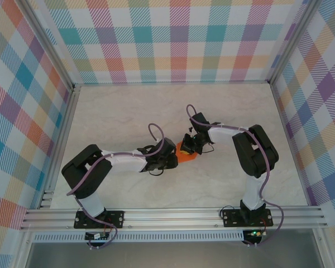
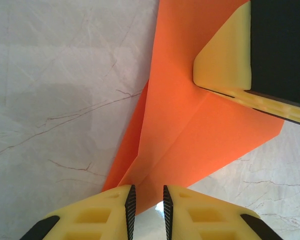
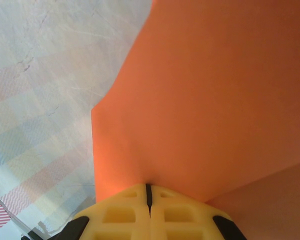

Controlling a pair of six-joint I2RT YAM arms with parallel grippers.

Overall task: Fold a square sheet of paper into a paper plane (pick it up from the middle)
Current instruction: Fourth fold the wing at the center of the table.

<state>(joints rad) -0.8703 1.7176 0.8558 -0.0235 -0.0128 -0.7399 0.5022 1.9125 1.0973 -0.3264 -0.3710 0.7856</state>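
The orange sheet of paper [image 1: 186, 154] is folded into a pointed, plane-like shape with a centre crease, and lies between both grippers at the table's middle. In the left wrist view the paper [image 2: 180, 125] narrows toward my left gripper [image 2: 149, 202]. Its jaws stand a little apart, with the paper's narrow end lying in the gap and table showing beside it. My right gripper [image 3: 149, 187] is shut and presses down on the paper. One of its yellow fingers [image 2: 225, 60] shows on the paper's upper side. From above, the left gripper [image 1: 175, 156] and right gripper [image 1: 194, 146] nearly meet.
The pale marble table [image 1: 128, 111] is walled by plaid panels [image 1: 173, 39] at the back and on both sides. An aluminium rail [image 1: 173, 216] runs along the near edge by the arm bases.
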